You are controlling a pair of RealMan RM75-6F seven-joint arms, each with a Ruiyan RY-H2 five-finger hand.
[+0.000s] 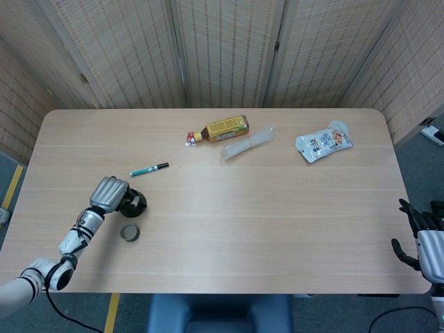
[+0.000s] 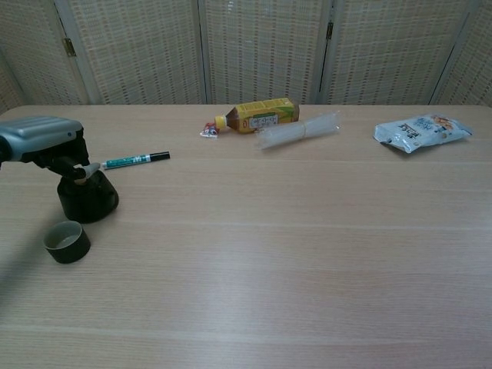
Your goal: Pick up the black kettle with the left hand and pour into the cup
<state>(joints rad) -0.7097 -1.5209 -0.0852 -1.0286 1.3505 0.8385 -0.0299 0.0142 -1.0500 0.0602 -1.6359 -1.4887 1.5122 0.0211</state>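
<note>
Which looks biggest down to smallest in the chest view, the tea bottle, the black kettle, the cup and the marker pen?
1. Tea bottle, largest though farthest back.
2. Black kettle, partly covered by the left hand.
3. Cup and marker pen: unsure. The pen is longer but much thinner, and the cup sits nearer the camera.

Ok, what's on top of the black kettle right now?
The left hand, fingers reaching down onto the black kettle. Its top and handle are covered, so the grip can't be confirmed.
</note>
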